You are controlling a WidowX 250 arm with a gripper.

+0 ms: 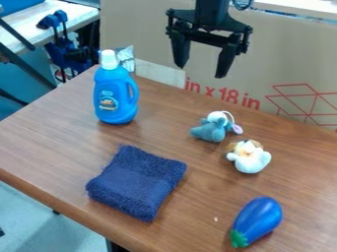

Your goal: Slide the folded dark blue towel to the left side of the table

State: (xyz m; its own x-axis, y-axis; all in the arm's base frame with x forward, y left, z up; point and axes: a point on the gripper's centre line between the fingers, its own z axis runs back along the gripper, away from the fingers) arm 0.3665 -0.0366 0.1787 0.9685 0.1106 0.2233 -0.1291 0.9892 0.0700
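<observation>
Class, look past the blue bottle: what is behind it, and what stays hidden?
Behind the blue bottle, a crumpled silvery piece shows beside the white cap, with cardboard beyond. Whatever sits directly behind the bottle's body is covered.

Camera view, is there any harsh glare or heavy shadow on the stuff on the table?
In the camera view, the light looks soft; a small highlight sits on the glossy blue eggplant, the folded navy towel shows no glare, and only soft shadow lies by the base of the blue bottle.
</observation>
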